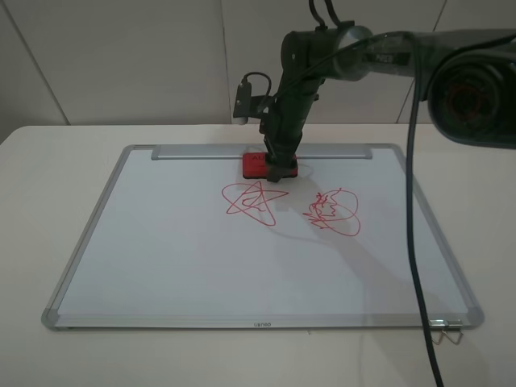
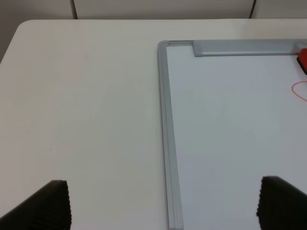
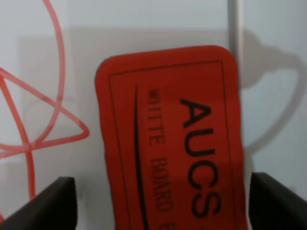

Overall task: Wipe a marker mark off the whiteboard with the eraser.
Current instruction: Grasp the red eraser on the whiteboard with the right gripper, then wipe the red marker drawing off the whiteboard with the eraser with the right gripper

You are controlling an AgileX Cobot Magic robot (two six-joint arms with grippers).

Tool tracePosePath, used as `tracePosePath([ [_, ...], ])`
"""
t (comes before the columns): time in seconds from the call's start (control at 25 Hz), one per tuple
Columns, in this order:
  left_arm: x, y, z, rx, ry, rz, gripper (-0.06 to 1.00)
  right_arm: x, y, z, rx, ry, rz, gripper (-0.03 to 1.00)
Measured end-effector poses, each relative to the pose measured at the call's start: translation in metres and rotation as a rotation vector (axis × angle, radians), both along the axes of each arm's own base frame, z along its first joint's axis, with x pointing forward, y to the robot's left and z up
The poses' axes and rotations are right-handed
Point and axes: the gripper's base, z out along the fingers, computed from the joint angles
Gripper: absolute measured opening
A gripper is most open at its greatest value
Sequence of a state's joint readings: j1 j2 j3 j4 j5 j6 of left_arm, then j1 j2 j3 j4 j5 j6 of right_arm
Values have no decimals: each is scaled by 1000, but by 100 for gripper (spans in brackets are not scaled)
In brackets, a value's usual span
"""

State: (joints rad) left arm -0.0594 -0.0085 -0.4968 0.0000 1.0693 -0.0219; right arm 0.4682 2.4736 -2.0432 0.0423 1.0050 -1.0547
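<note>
The whiteboard (image 1: 161,258) lies flat on a white table (image 1: 48,161), its tray strip (image 1: 193,151) along the far edge. From the high camera the red eraser (image 1: 254,165) sits on the board just in front of the strip. It is right behind the star-shaped marker mark (image 1: 252,201), close to it but apart. A rounder red scribble (image 1: 334,211) lies to the right of the star. The right gripper (image 1: 278,168) comes down on the eraser from above, and this view does not show how its jaws stand.

The right wrist camera does. The eraser (image 3: 168,139), with dark lettering reading "AUCS", lies between the two dark fingers (image 3: 48,206). A strip of bare board shows beside one finger, so the right gripper (image 3: 163,206) is spread around the block and not clamped. Part of the marker mark (image 3: 43,124) shows beside it.

Only the left wrist camera shows the left gripper (image 2: 163,201). It is wide open well short of the board's far left corner, with a sliver of eraser (image 2: 302,60) at the picture's edge.
</note>
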Motion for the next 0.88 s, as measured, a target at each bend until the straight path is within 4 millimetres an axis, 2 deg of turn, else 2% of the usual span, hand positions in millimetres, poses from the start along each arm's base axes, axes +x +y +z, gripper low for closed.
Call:
tracePosePath([
  [0.28, 0, 0, 0, 0, 0, 0, 77, 1, 0, -7, -1, -1, 0, 62],
  [0.44, 0, 0, 0, 0, 0, 0, 77, 2, 1, -7, 1, -9, 0, 49],
  [0.88, 0, 0, 0, 0, 0, 0, 77, 2, 1, -7, 0, -9, 1, 49],
])
